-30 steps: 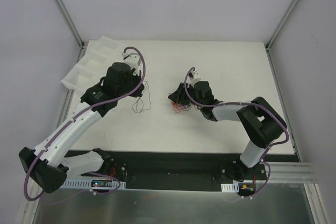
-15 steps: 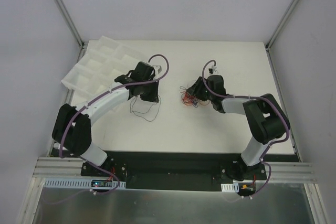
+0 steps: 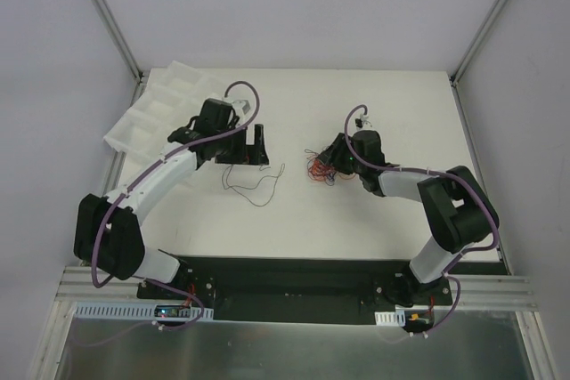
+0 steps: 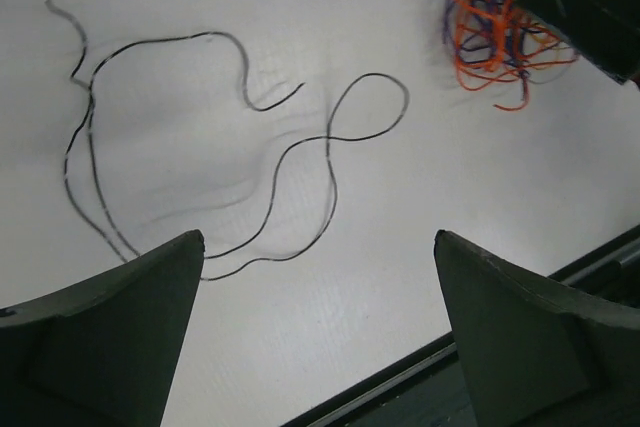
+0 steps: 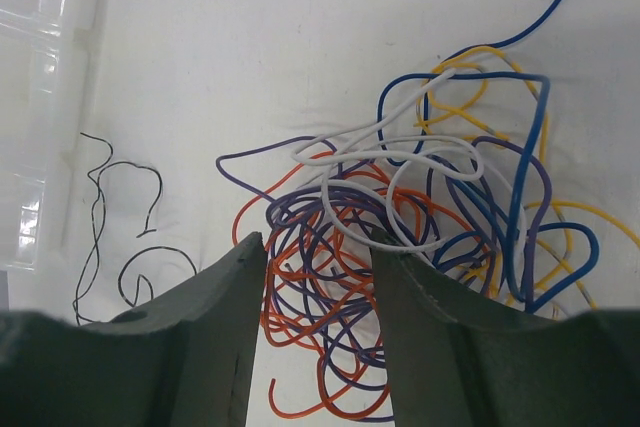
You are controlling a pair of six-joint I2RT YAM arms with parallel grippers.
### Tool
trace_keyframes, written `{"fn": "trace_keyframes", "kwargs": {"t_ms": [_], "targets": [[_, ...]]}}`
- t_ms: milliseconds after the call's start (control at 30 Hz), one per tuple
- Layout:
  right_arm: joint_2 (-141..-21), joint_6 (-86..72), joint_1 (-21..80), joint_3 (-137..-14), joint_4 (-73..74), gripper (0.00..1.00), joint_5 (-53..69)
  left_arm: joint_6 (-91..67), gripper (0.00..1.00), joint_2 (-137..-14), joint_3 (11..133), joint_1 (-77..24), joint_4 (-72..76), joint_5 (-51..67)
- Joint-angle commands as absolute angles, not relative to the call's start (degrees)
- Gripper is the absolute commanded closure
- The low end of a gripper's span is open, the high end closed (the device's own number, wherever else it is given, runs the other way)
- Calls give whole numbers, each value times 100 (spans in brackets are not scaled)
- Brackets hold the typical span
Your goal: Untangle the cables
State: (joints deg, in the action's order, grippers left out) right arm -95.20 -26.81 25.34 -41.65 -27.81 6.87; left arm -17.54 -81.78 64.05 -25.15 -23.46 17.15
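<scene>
Left gripper [image 4: 315, 247] is spread wide with nothing in it, hovering above a loose black wire [image 4: 331, 172] that curls across the matt white table [image 3: 356, 220]. Right gripper [image 5: 315, 247] has its fingers slightly parted, down at the tangle of cables [image 5: 420, 217]: thin orange, purple, blue, yellow and white loops. Can't tell whether its tips touch any strand. A clear compartment tray [image 3: 147, 117] sits far left, partly behind the arm, with pale walls all round.

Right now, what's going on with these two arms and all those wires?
Two robot arms are sorting out tangled wires. The left gripper hangs open above loose black wires lying spread on the table, apart from the rest. The right gripper, jaws apart, sits at the tangle of orange, purple, blue, yellow and white wires.
</scene>
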Motion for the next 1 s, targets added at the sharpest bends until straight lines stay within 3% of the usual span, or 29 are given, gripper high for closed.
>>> {"fn": "trace_keyframes", "kwargs": {"t_ms": [0, 333, 533, 733, 967], "targets": [[-9369, -2602, 2523, -4228, -2812, 51, 800, -2651, 4, -7902, 5750, -2040, -2408, 1336], [-9361, -2619, 2531, -4210, -2821, 51, 853, -6290, 2, -6830, 4439, -1538, -2268, 633], [-9316, -2619, 2540, -4149, -2909, 51, 879, -8013, 24, -6978, 4000, -1433, -2048, 852], [-9255, -2602, 2531, -4113, -2971, 51, 896, -8797, 31, -7250, 3718, -1354, -1618, 967], [-9255, -2593, 2540, -4096, -2988, 51, 923, -8974, 48, -7778, 3647, -1301, -1310, 800]]}}
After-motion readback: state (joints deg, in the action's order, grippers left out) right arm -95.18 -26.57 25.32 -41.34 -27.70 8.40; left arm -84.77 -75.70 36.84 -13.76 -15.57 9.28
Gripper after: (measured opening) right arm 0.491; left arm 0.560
